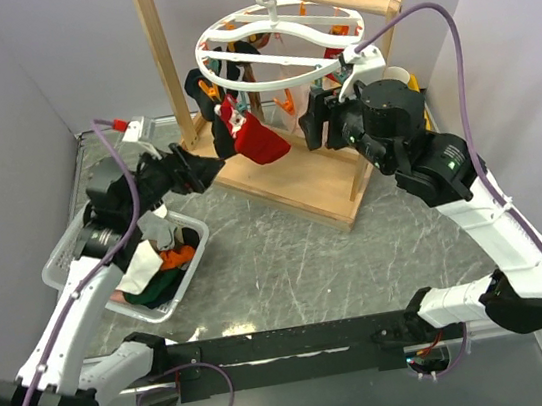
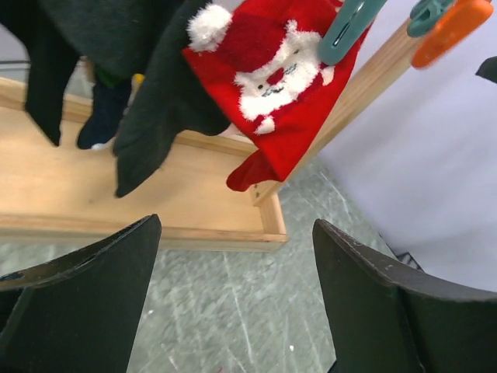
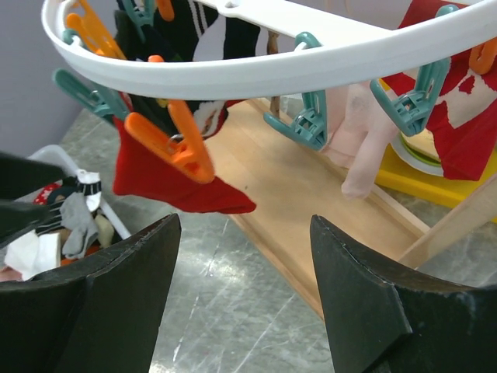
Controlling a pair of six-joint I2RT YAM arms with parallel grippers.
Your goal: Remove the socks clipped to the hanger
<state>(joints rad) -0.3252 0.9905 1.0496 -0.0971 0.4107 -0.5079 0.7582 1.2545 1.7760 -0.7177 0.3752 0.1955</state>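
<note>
Overhead, the white round plastic hanger (image 1: 278, 35) hung by its hook from the wooden frame rack (image 1: 283, 183), with black and red socks clipped beneath it. The left end effector (image 1: 208, 171) sat just short of a red fabric sock (image 1: 260, 142) hanging ahead of its tips. The right end effector (image 1: 318, 121) faced the ring's opposite side, below the rim. Behind the left end effector, a white plastic basket (image 1: 190, 273) of loose socks stood on the grey marbled table (image 1: 309, 258).

From the left wrist, the fingers (image 2: 78, 303) gaped wide and held nothing. The red sock, Santa-patterned, hung above and ahead, beside a dark grey sock (image 2: 147, 132), a teal clip (image 2: 345, 31) overlapping its upper edge.

From the right wrist, the fingers (image 3: 373, 303) were likewise spread and empty. The ring arched overhead; an orange clip (image 3: 175, 140) met red fabric ahead, and a pale pink sock (image 3: 361, 148) dangled nearby.
</note>
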